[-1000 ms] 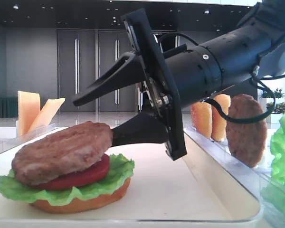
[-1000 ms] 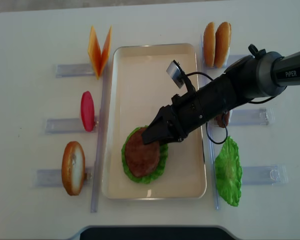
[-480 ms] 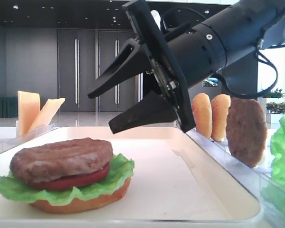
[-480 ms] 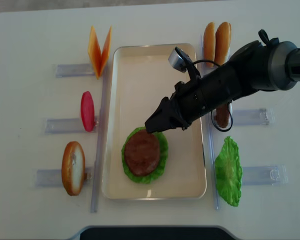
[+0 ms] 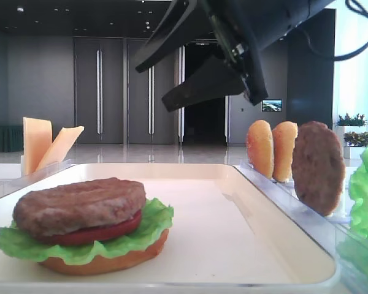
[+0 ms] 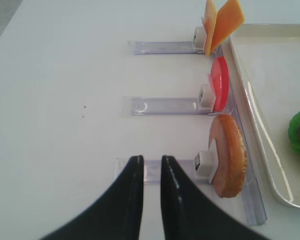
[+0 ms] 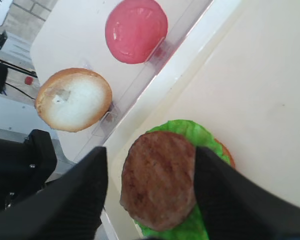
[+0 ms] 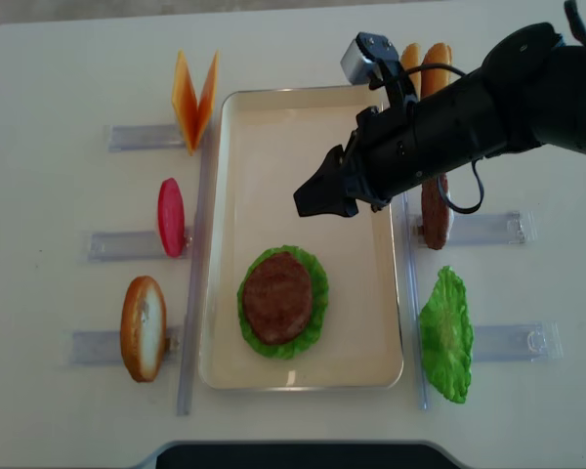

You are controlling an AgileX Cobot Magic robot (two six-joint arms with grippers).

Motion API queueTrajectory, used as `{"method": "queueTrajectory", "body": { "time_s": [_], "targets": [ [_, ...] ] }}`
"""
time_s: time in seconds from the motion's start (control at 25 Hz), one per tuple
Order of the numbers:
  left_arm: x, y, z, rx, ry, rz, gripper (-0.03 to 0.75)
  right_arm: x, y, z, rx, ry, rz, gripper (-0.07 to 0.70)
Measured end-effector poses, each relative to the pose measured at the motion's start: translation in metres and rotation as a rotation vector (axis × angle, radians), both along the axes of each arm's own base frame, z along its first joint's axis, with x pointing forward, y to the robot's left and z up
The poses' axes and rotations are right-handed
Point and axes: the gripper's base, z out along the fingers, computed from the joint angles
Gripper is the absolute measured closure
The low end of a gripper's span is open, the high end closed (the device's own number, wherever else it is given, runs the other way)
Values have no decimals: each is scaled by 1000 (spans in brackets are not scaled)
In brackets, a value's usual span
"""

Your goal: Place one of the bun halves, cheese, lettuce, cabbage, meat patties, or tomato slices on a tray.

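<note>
a meat patty [image 8: 276, 296] was seen lying flat on top of a stack on the tray [image 8: 273, 127], in the near half of it: bun half at the bottom, then lettuce [image 5: 148, 228], then a tomato slice [image 5: 113, 228], patty on top. the right pincer [image 8: 314, 198] was seen above the tray's middle, clear of the stack, jaws spread wide with nothing between them; in the wrist view the patty showed free between the two black fingers [image 7: 77, 192]. the placing was judged done for this item, only the arm's retreat being left. the left pincer [image 6: 149, 172] was seen shut and empty, held over the white surface [image 6: 65, 100] just beside a bun half [image 6: 229, 155] standing in its clear rack [image 6: 165, 105]. left in the racks were the second meat patty [image 8: 434, 213], two bun halves [image 8: 422, 61] at the far right, a lettuce leaf [image 8: 445, 333], cheese slices [image 8: 195, 93] and a tomato slice [image 8: 171, 216] at left.
</note>
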Motion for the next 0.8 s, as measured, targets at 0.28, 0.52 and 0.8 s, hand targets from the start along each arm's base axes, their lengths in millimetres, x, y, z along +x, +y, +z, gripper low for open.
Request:
{"method": "queueTrajectory", "body": {
  "time_s": [0.28,0.52,0.8],
  "targets": [
    [0,0,0,0,0,0,622,-20,-31,41,-207,-66,-51,230],
    [0,0,0,0,0,0,622,-30,-89,64,-435,-11,-234,234],
    [0,0,0,0,0,0,622,-49,-168,77,-749,158,-536,270]
  ]
}}
